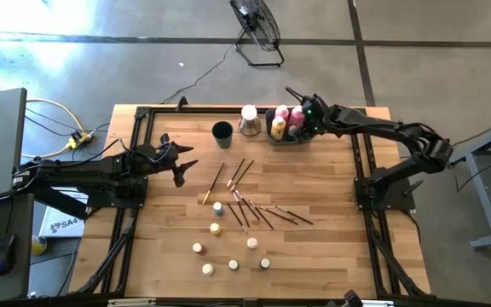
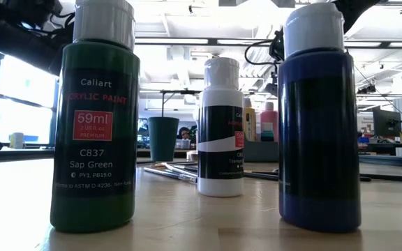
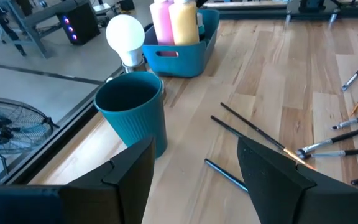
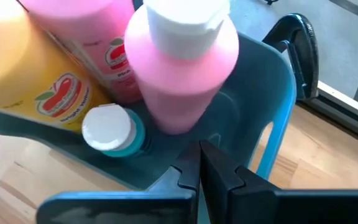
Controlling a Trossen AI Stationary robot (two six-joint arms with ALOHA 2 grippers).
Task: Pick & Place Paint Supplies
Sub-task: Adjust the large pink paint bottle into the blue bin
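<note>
1. The right gripper (image 1: 300, 122) is in the upper middle of the high view, over the blue bin (image 1: 285, 139). Its two fingers are pressed together with nothing between them.
2. In the right wrist view those shut fingers (image 4: 199, 171) sit just above the bin's rim (image 4: 278, 134).
3. Inside the bin stand two pink bottles (image 4: 182, 65), a yellow bottle (image 4: 23, 81) and a small teal bottle with a white cap (image 4: 110, 130).
4. The left gripper (image 1: 181, 164) is at the left of the high view, over the wooden table (image 1: 331, 247). Its fingers are spread apart and hold nothing.
5. The left wrist view shows a teal cup (image 3: 132, 112) in front of that gripper, with a white light bulb (image 3: 126, 34) behind it.
6. Thin brushes (image 1: 250, 205) lie scattered in the middle of the table in the high view.
7. Small white and cream capped pots (image 1: 216, 228) stand apart from each other below the brushes.
8. In the low view a green paint bottle (image 2: 96, 132), a white one (image 2: 220, 132) and a dark blue one (image 2: 319, 132) stand close to the camera.
</note>
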